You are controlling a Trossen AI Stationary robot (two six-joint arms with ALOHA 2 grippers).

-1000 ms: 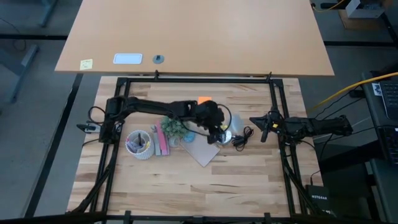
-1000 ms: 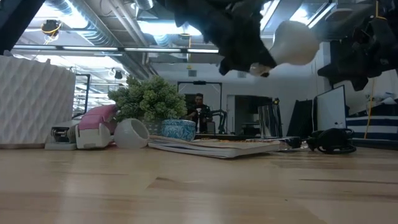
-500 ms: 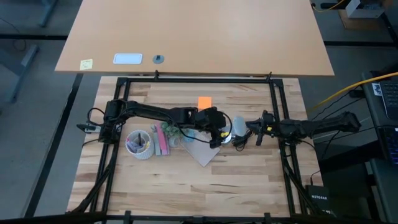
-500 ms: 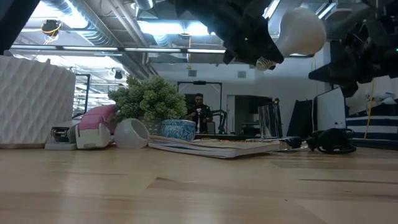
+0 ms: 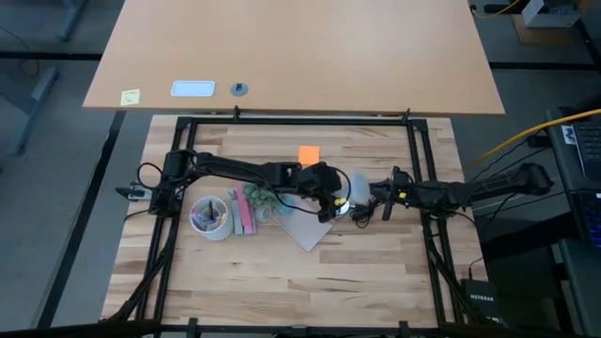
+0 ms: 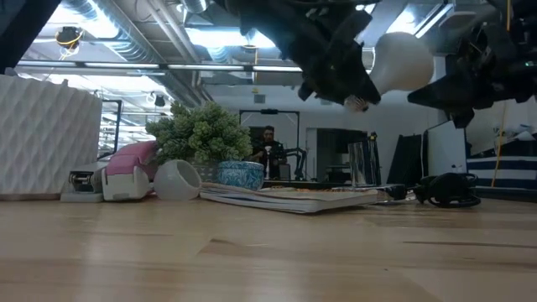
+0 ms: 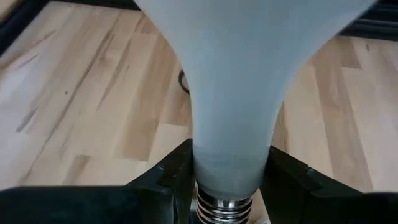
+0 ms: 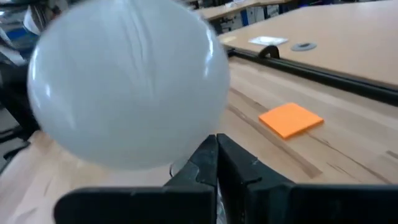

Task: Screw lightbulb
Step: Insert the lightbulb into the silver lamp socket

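Lightbulb [image 6: 401,63] held aloft in left gripper [image 7: 229,180]
Jaws clamp its neck; long axis near horizontal, globe toward right gripper [image 8: 216,163], whose fingers are together.

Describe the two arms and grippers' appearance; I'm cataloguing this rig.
Both arms are dark, slim and jointed. The left gripper has two matte black angular fingers; the right gripper has black flat-faced fingers pressed together. Thin black cables loop beside the left arm's base.
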